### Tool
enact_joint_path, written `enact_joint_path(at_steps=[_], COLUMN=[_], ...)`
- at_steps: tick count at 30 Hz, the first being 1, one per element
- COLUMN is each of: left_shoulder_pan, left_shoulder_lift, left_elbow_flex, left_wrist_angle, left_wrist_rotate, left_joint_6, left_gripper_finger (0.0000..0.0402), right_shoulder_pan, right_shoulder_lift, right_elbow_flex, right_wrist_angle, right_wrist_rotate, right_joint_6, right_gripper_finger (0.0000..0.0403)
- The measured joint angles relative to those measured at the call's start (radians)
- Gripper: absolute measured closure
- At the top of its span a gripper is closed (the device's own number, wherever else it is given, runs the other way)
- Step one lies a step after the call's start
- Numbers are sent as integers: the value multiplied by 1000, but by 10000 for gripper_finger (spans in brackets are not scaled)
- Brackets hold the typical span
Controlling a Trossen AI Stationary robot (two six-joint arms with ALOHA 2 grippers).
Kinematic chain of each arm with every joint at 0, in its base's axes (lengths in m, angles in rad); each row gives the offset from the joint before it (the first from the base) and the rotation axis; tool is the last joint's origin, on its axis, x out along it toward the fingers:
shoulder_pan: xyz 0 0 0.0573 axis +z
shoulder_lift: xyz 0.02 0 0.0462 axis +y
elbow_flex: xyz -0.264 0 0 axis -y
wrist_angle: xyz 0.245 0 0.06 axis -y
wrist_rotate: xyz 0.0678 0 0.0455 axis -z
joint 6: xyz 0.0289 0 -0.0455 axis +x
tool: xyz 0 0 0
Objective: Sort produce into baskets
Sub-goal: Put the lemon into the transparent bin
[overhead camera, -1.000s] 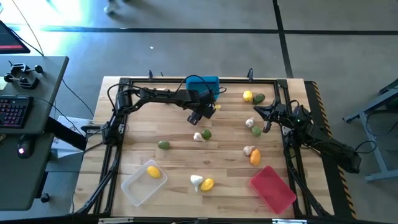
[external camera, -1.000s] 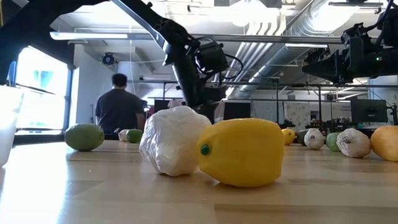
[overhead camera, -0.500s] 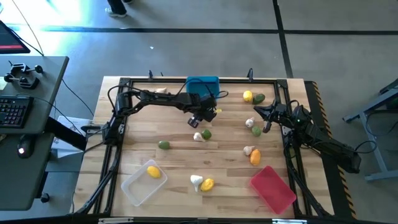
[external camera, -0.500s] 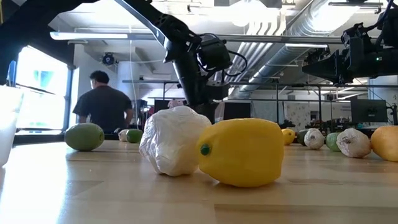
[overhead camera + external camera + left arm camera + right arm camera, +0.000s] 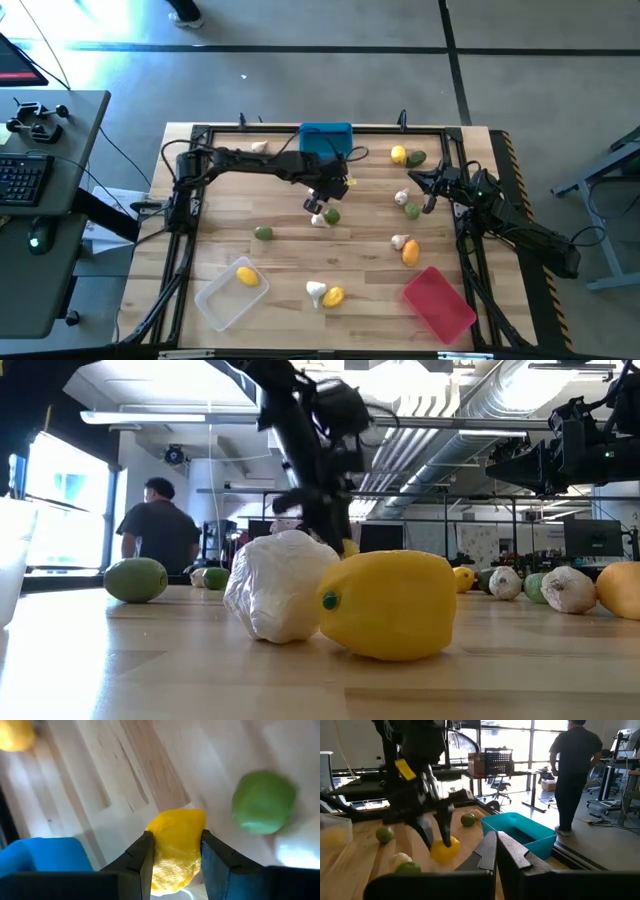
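Observation:
My left gripper (image 5: 322, 198) hangs over the middle of the table, shut on a yellow lemon (image 5: 175, 845), also seen in the right wrist view as the lemon (image 5: 445, 850). A garlic bulb (image 5: 318, 219) and a green piece (image 5: 332, 214) lie on the wood just nearer. The blue basket (image 5: 325, 138) stands at the far edge. The clear basket (image 5: 215, 305), holding one lemon (image 5: 246, 277), stands at the near left, and the red basket (image 5: 438, 303) at the near right. My right gripper (image 5: 430, 195) waits shut above the table's right side. My left gripper pinches the lemon's two opposite sides (image 5: 156, 845) between its two fingers (image 5: 145, 855). The fingers come from above, pointing down. In the right wrist view the lemon hangs at the fingertips (image 5: 440, 832) and seems a little clear of the table.
Loose produce lies about. A lemon (image 5: 398, 154) and a green piece (image 5: 416, 158) are far right, a garlic (image 5: 402, 197) and a green piece (image 5: 411, 210) by my right gripper. A green piece (image 5: 263, 232) is left of centre. A person (image 5: 575, 775) stands beyond the table.
My left gripper has gone from beside the blue basket toward the table's near edge, toward the garlic bulb and green piece. The lemon that lay by the basket has gone along between its fingers.

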Motion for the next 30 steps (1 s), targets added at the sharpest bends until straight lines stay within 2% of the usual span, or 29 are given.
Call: enact_joint_path(at_steps=[7, 14, 20, 25, 30], left_shoulder_pan=[-63, -213, -396, -562, -734], left_shoulder_lift=[-142, -298, -403, -440, -439], left_elbow_flex=[2, 2, -5, -60, -146], left_wrist_angle=[-154, -405, -496, -491, -493], left_wrist_rotate=[24, 25, 108, 102, 73], left_joint_6=[-146, -410, -792, -1142, -1380], left_gripper_finger=[298, 298, 298, 298, 298], right_shoulder_pan=[0, 0, 0, 0, 0], right_shoulder_lift=[0, 0, 0, 0, 0], right_elbow_flex=[0, 0, 0, 0, 0], right_wrist_angle=[0, 0, 0, 0, 0], right_wrist_rotate=[0, 0, 0, 0, 0], right_joint_6=[0, 0, 0, 0, 0], right_gripper_finger=[403, 403, 403, 403, 403])
